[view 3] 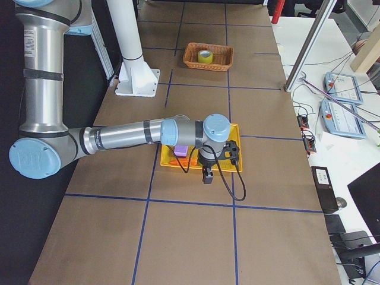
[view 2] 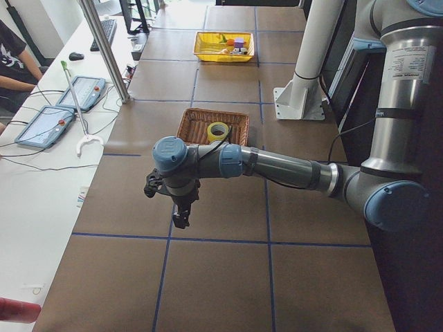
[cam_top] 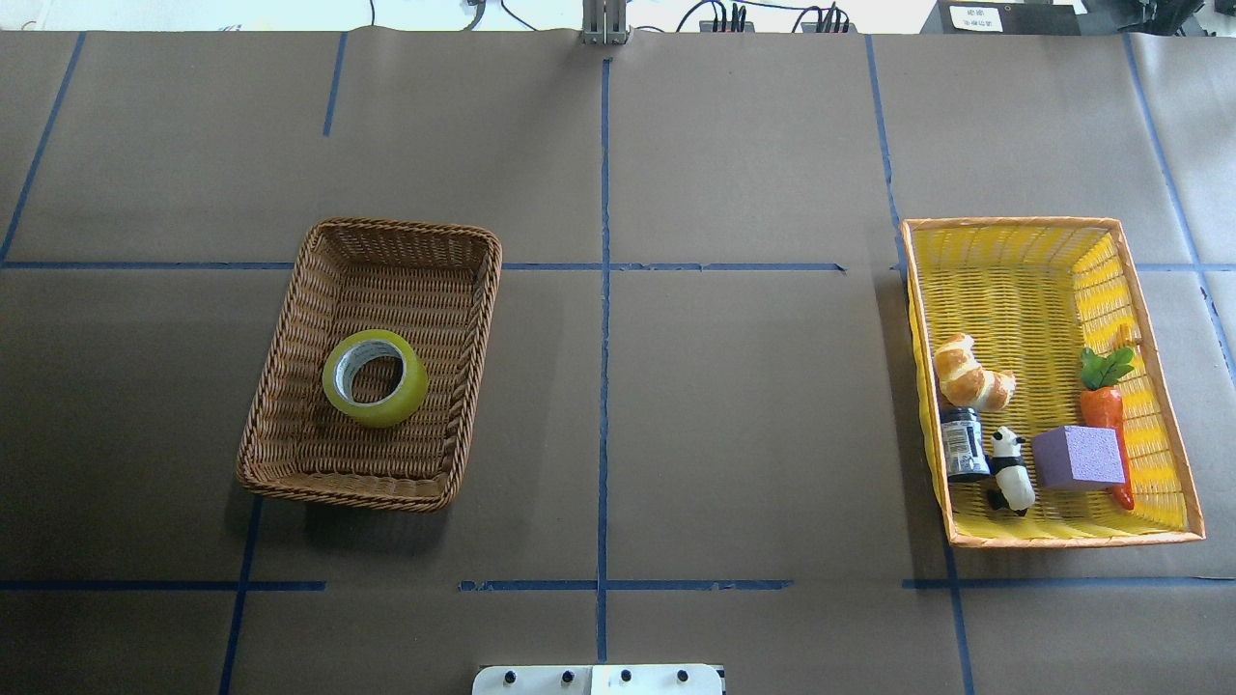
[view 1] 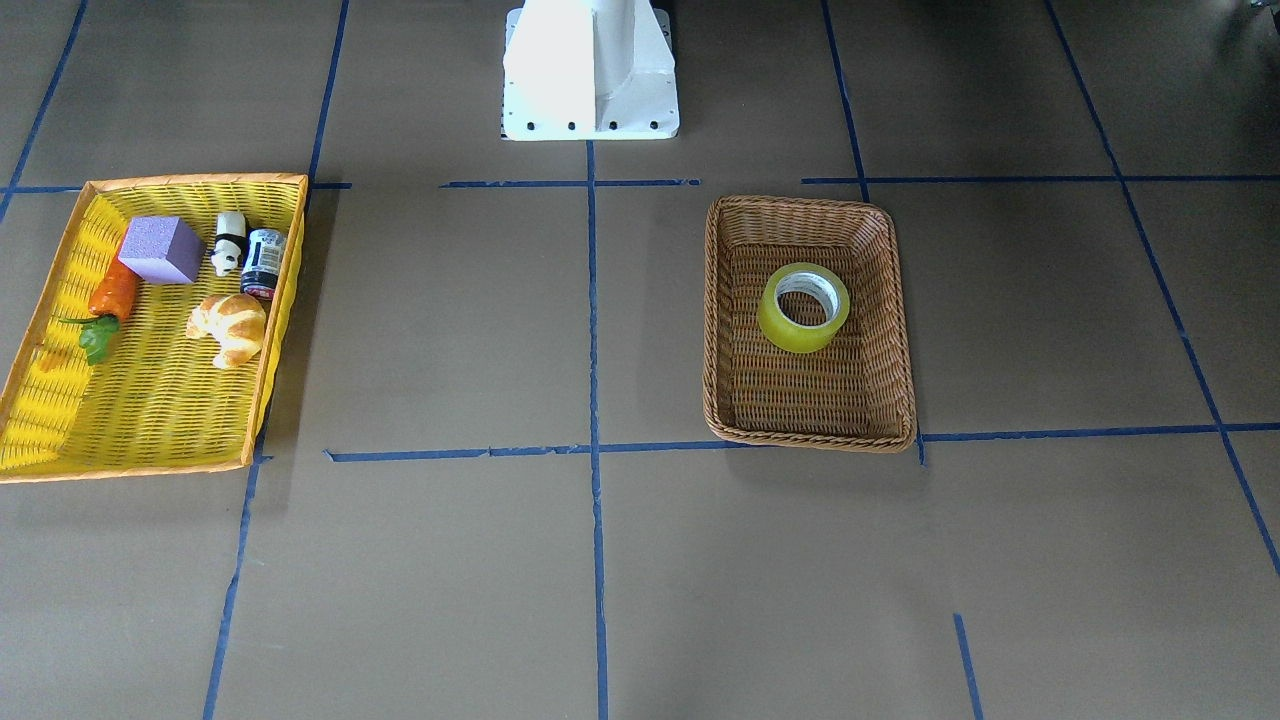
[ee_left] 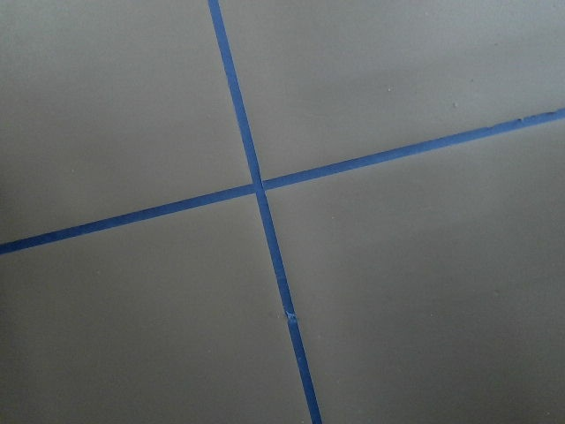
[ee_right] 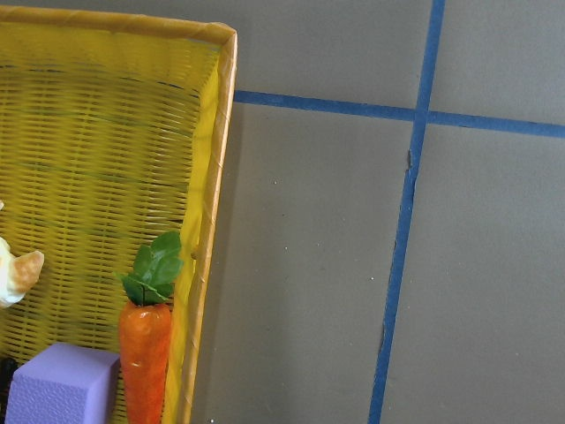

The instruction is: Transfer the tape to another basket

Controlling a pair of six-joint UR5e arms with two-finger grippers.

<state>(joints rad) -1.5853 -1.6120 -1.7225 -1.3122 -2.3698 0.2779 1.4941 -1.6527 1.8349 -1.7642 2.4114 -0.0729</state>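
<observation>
The tape (cam_top: 375,377), a yellow roll with a white core, lies flat in the brown wicker basket (cam_top: 348,492) on the left half of the table; it also shows in the front view (view 1: 804,308). Neither gripper shows in the overhead or front views. In the exterior left view my left gripper (view 2: 181,218) hangs above bare table, well short of the basket (view 2: 188,117). In the exterior right view my right gripper (view 3: 206,177) hangs over the near edge of the yellow basket (view 3: 235,142). I cannot tell whether either gripper is open or shut.
The yellow basket (cam_top: 1014,223) on the right holds a croissant (cam_top: 970,375), a carrot (cam_top: 1104,405), a purple block (cam_top: 1079,458), a panda figure (cam_top: 1010,468) and a dark jar (cam_top: 962,444). The white robot base (view 1: 590,70) stands at the table's edge.
</observation>
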